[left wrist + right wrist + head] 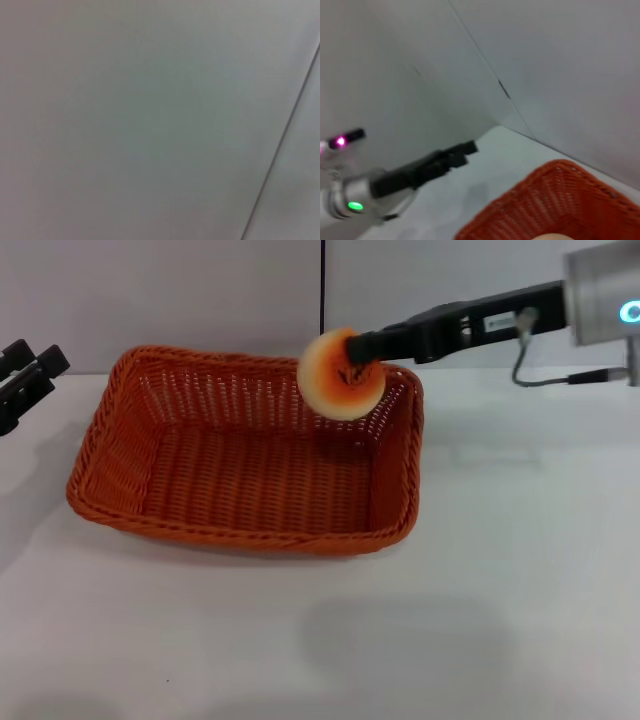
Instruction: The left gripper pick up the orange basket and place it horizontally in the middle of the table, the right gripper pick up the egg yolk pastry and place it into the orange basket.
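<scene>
— Where does the orange basket (245,465) sit?

— It rests flat on the table (480,620), long side across, in front of the grey wall (160,290).

— And the egg yolk pastry (340,374)?

— It hangs in the air above the basket's far right corner, tilted on edge. The right gripper (362,348) is clamped on it, reaching in from beyond the basket's right side.

— What of the other arm?

— The left gripper (25,375) is off past the basket's left end, apart from the rim and holding nothing; its fingers appear parted. The right wrist view shows it (457,152) beyond the basket's rim (555,200).

— The left wrist view?

— Only the wall.
</scene>
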Controlling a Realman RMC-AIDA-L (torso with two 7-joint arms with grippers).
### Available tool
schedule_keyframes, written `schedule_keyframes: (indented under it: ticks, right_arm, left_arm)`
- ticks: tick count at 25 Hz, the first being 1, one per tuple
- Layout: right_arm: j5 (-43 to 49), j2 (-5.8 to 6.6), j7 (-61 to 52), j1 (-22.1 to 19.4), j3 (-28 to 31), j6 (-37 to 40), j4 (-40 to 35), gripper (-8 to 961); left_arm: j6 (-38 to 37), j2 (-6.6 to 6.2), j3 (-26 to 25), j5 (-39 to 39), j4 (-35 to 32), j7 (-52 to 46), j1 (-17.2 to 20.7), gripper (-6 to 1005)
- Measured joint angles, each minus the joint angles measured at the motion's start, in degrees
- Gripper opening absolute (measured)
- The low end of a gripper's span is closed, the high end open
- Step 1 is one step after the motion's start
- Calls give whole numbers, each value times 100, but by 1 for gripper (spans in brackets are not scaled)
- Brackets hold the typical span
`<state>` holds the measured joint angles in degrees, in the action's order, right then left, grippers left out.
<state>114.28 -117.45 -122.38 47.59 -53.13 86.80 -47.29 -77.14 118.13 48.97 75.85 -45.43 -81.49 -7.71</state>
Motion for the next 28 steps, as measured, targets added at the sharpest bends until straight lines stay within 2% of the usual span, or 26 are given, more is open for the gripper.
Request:
schedule_keyframes:
  ticks: [4,7,10,11,12,13,14,15,16,17,18,19,21,22,24,26,27,28]
  right_arm:
    - [19,-10,218,-100,-144,-671,0,50]
    - [-22,-6,289,-170,-122,-614,-92,56]
    - [-178,-9,415,-409,-110,-286,-497,150]
    - [-301,-26,483,-556,-108,-146,-732,182]
    - [-580,-71,622,-898,-109,100,-1210,213]
    - [-580,-71,622,-898,-109,100,-1210,259]
    - [-909,-102,794,-1288,-119,243,-1655,305]
    - [-909,-102,794,-1288,-119,243,-1655,352]
    - [-1081,-114,888,-1485,-119,285,-1818,398]
    - [-1559,-122,1227,-1952,-112,306,-2025,444]
    - [-1559,-122,1227,-1952,-112,306,-2025,461]
    - [-1815,-124,1466,-2172,-90,296,-2031,478]
    - [-2337,-130,1934,-2581,13,263,-1936,511]
    - [-2914,-139,2557,-2918,211,263,-1567,528]
    - [-3172,-140,2852,-3027,311,270,-1330,528]
    - [-3733,-133,3520,-3200,570,309,-684,528]
    - [-4169,-117,4152,-3268,889,403,34,528]
    - [-4169,-117,4152,-3268,889,403,34,528]
  left_arm:
    - [-119,0,-74,-2,95,36,57,584]
    - [-145,-3,-94,-2,146,49,57,584]
    - [-175,-8,-104,-1,172,192,59,584]
    - [-181,-8,-105,-2,174,216,59,584]
    - [-187,-5,-106,-2,184,247,58,584]
    - [-187,-4,-115,-2,195,258,58,584]
    - [-188,-4,-128,-2,209,267,57,584]
    - [-191,-2,-153,-2,228,298,54,584]
    - [-195,-1,-172,-2,241,325,53,584]
    - [-262,8,-267,-35,344,551,55,584]
    - [-262,8,-267,-35,344,551,55,584]
    - [-368,13,-393,-70,523,824,57,584]
    - [-439,12,-478,-92,639,999,52,584]
    - [-588,8,-678,-125,905,1387,36,584]
    - [-669,6,-780,-136,1026,1586,31,584]
    - [-848,5,-1049,-153,1299,2019,25,584]
    - [-1104,7,-1400,-158,1673,2627,16,584]
    - [-1104,7,-1400,-158,1673,2627,16,584]
